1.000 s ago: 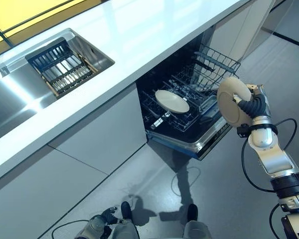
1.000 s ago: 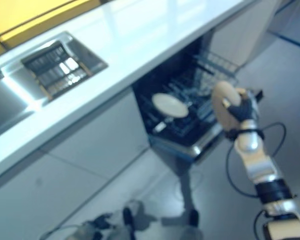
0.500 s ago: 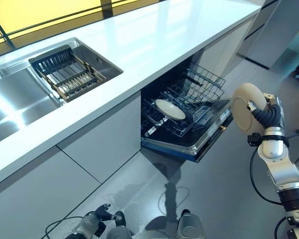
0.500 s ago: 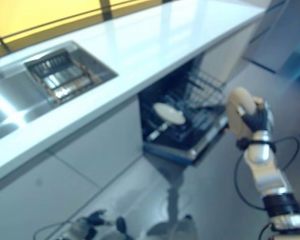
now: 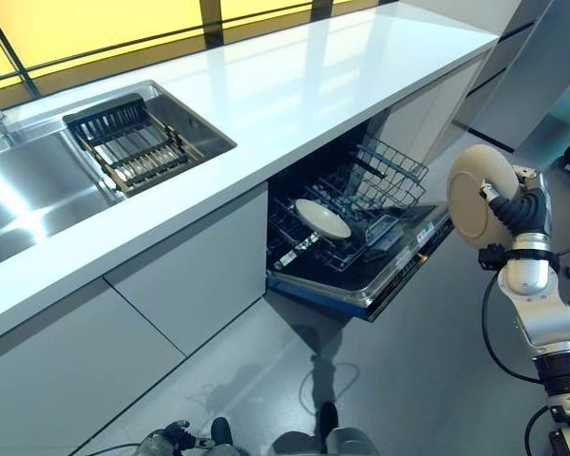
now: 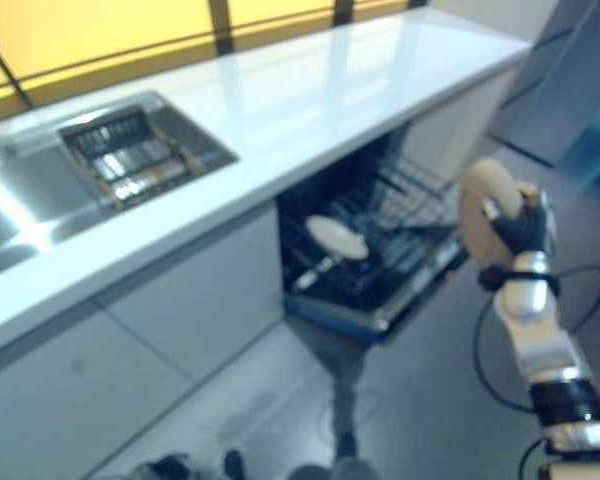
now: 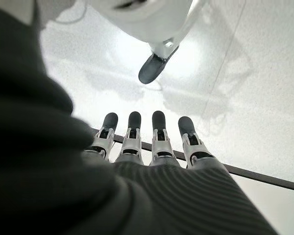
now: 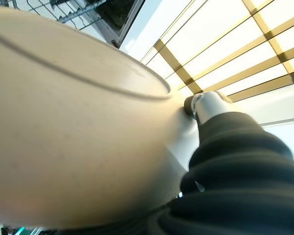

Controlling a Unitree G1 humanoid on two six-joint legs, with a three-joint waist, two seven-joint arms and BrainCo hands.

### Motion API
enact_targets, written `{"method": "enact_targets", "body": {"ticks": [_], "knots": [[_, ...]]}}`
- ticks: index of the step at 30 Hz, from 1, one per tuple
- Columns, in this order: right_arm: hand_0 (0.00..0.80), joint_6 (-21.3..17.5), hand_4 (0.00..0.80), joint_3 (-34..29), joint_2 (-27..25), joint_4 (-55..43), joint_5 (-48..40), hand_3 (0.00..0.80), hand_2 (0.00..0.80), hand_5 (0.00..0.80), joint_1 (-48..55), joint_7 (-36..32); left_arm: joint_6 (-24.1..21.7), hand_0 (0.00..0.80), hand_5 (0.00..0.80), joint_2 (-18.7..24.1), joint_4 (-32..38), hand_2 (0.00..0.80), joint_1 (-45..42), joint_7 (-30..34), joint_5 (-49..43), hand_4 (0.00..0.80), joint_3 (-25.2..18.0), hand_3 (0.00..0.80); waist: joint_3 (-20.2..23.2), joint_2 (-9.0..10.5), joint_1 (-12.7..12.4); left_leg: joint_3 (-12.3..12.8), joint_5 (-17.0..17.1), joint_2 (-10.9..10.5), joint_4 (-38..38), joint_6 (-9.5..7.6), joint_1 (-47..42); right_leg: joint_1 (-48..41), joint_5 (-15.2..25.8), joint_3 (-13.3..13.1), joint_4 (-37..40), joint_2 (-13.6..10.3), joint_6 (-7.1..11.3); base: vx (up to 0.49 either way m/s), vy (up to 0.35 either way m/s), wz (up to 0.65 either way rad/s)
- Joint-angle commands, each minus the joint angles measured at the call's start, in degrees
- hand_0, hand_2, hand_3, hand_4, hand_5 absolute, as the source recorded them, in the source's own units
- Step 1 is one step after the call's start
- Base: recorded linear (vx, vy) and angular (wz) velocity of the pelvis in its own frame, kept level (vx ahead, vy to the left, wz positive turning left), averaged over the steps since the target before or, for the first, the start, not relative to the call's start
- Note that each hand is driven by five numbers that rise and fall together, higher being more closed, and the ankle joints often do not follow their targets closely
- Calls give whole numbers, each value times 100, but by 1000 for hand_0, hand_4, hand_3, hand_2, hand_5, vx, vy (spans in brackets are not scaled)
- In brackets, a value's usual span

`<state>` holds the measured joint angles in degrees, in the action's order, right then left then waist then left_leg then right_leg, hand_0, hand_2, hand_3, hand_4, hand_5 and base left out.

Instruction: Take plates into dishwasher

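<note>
My right hand (image 5: 516, 211) is shut on a beige plate (image 5: 477, 195), held upright on edge to the right of the open dishwasher (image 5: 356, 233). The plate fills the right wrist view (image 8: 73, 127), my thumb pressed on its underside. A second pale plate (image 5: 322, 218) lies tilted in the pulled-out lower rack (image 5: 396, 173). My left hand (image 7: 147, 142) hangs low by the floor, fingers straight and empty; it shows at the bottom edge of the left eye view (image 5: 171, 439).
A long white counter (image 5: 294, 85) runs above the dishwasher. A steel sink (image 5: 38, 190) with a dark drying rack (image 5: 133, 147) sits at its left. Grey cabinet fronts (image 5: 190, 275) stand left of the dishwasher. Grey floor lies in front.
The camera has shifted, so the whole scene moved. My right hand with the plate has risen slightly and sits a little further right of the dishwasher door.
</note>
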<state>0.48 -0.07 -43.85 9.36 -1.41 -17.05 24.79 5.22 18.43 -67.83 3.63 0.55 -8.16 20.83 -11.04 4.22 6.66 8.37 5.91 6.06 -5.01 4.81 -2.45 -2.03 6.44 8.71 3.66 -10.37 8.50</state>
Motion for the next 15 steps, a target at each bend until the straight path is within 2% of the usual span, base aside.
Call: {"method": "enact_targets", "body": {"ticks": [1, 3, 4, 5, 9, 10, 11, 12, 13, 15], "knots": [[800, -171, 800, -541, -190, -192, -185, 800, 800, 800, -416, 193, -144, 0, 0, 234, -54, 0, 230, 95, -174, 0, -101, 0, 4, 89, -195, -217, -1495, 59, 630, -267, -848, 1181, 824, -405, -190, -613, 376, 307, -420, 36], [800, -177, 800, -519, -190, -143, -248, 800, 800, 800, -439, 150, -121, 0, 0, 233, -60, 0, 197, 115, -67, 0, -124, 0, 41, 61, -197, -258, -1448, 201, 632, -163, -907, 1168, 672, -427, -432, -579, 372, 293, -422, 31], [800, -151, 800, -492, -184, -164, -286, 800, 800, 800, -488, 82, -148, 0, 0, 194, -26, 0, 125, 132, -31, 0, -170, 0, 71, 31, -206, -192, -1338, 405, 553, -10, -1036, 1182, 464, -304, -636, -503, 360, 274, -427, 18], [800, -108, 800, -457, -200, -191, -296, 800, 800, 800, -531, 54, -162, 0, 0, 154, 25, 0, 96, 129, -41, 0, -198, 0, 79, 13, -210, -123, -1259, 500, 497, 52, -1081, 1180, 391, -211, -681, -452, 314, 322, -520, 12], [800, 8, 800, -283, -204, -220, -323, 800, 800, 800, -678, 44, -267, 0, 0, -20, 283, 0, 32, 98, -59, 0, -168, 0, 35, -52, -241, 146, -686, 750, 495, 189, -902, 977, 209, 104, -600, -183, 70, 164, -364, 7], [800, 19, 800, -275, -200, -258, -263, 800, 800, 800, -694, 100, -372, 0, 0, -109, 384, 0, 15, 100, -178, 0, -124, 0, -30, -87, -241, 382, -506, 794, 496, 239, -771, 843, 158, 354, -496, -123, -22, 58, -295, 20], [800, 37, 800, -287, -201, -283, -216, 800, 800, 800, -695, 125, -438, 0, 0, -150, 422, 0, -1, 86, -253, 0, -55, 0, -52, -118, -217, 576, -426, 794, 466, 289, -751, 779, 147, 547, -431, -115, -52, 42, -257, 29], [800, 44, 800, -294, -205, -286, -209, 800, 800, 800, -695, 127, -452, 0, 0, -157, 435, 0, -5, 81, -261, 0, -26, 0, -58, -131, -204, 632, -393, 799, 449, 308, -754, 760, 147, 610, -410, -110, -58, 7, -206, 56], [800, -13, 800, -314, -205, -293, -120, 800, 800, 800, -661, 159, -475, 0, 0, -193, 498, 0, 0, 78, -272, 0, 58, 0, -103, -197, -194, 773, -290, 703, 360, 340, -678, 653, 133, 813, -293, -62, -90, 13, -175, 72], [800, -12, 800, -283, -191, -365, -39, 800, 800, 800, -652, 112, -448, 0, 0, -194, 511, 0, -7, 68, -179, 0, 77, 0, -174, -252, -223, 724, -462, 445, 288, 304, -625, 565, 127, 862, -198, -5, -78, 24, -163, 68]]}}
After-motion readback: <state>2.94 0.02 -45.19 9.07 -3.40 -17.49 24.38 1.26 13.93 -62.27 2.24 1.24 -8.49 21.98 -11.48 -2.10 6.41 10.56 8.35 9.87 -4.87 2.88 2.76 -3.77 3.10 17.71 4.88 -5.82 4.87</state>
